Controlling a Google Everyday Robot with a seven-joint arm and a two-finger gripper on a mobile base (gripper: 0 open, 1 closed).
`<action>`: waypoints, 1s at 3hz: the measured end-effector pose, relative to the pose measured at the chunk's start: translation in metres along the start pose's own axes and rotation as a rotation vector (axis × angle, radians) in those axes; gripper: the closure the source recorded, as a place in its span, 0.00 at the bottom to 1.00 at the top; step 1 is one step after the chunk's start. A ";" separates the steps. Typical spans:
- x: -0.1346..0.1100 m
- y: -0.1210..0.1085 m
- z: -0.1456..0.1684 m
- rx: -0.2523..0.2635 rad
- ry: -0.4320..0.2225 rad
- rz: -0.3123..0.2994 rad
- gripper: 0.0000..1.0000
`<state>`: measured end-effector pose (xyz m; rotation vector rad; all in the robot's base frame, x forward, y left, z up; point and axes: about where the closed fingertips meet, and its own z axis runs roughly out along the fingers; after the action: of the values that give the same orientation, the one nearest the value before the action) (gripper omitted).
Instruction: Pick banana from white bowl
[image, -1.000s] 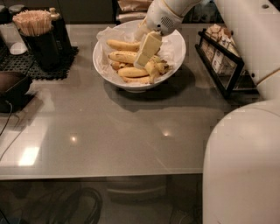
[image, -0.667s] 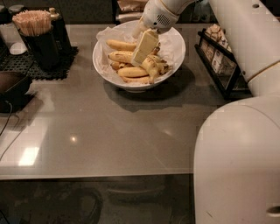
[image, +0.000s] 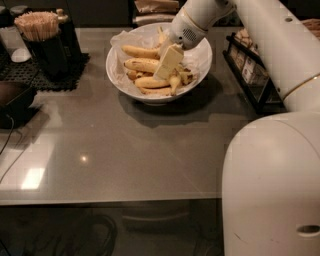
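Hand (image: 168, 62) down in bowl (image: 150, 97), on banana pile (image: 142, 65); can't tell if spread or pinching. Likely light, soft, easily bruised, smooth-skinned. Better to pinch gently across mid-length, not at tips.

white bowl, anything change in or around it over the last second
The hand has eased slightly lower among the bananas in the white bowl, and the arm's near segment has shifted a little left. No banana has been lifted out, and it is unclear whether one is gripped. The bowl, the bananas and the stick holder stayed put.
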<state>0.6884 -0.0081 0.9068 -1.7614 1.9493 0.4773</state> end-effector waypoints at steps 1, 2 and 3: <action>0.013 0.001 0.004 -0.010 -0.012 0.049 0.47; 0.014 0.005 0.001 -0.010 -0.040 0.056 0.70; 0.006 0.011 -0.013 0.015 -0.072 0.035 0.93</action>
<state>0.6758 -0.0191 0.9137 -1.6798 1.9316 0.5294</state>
